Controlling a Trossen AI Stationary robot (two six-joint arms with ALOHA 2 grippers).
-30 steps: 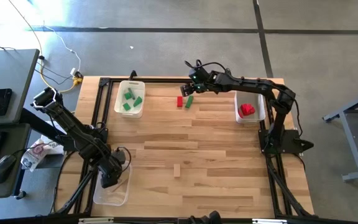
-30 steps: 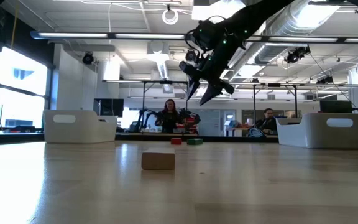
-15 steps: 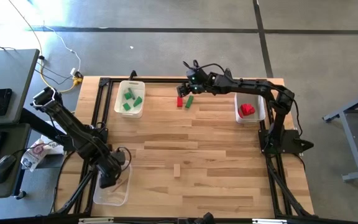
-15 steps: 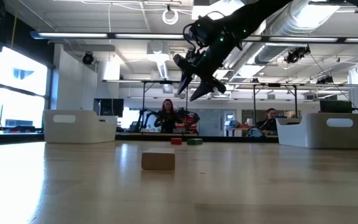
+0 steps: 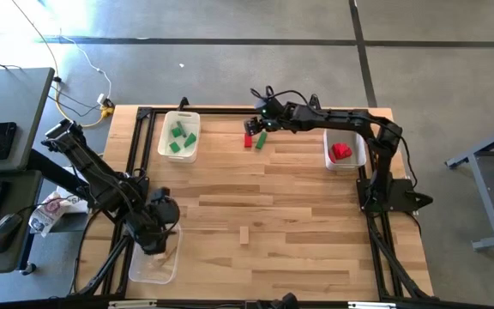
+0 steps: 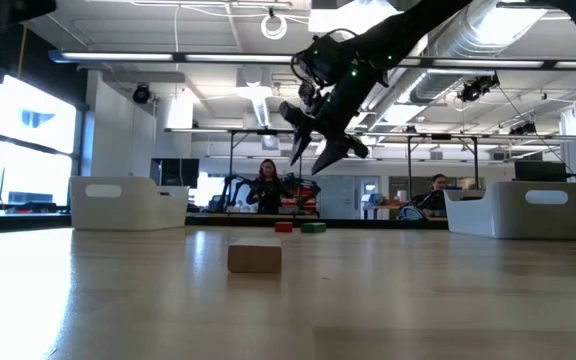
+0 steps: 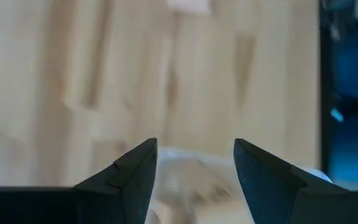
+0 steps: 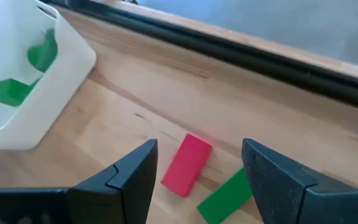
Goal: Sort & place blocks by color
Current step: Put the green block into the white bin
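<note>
Red block, green block below right fingers, spread; left fingers spread.

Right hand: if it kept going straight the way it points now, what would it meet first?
Most likely the red block, which lies on the table between the open fingers of the right hand in its wrist view, with the green block just beside it. Depth is unclear; the hand hangs well above the wood.
</note>
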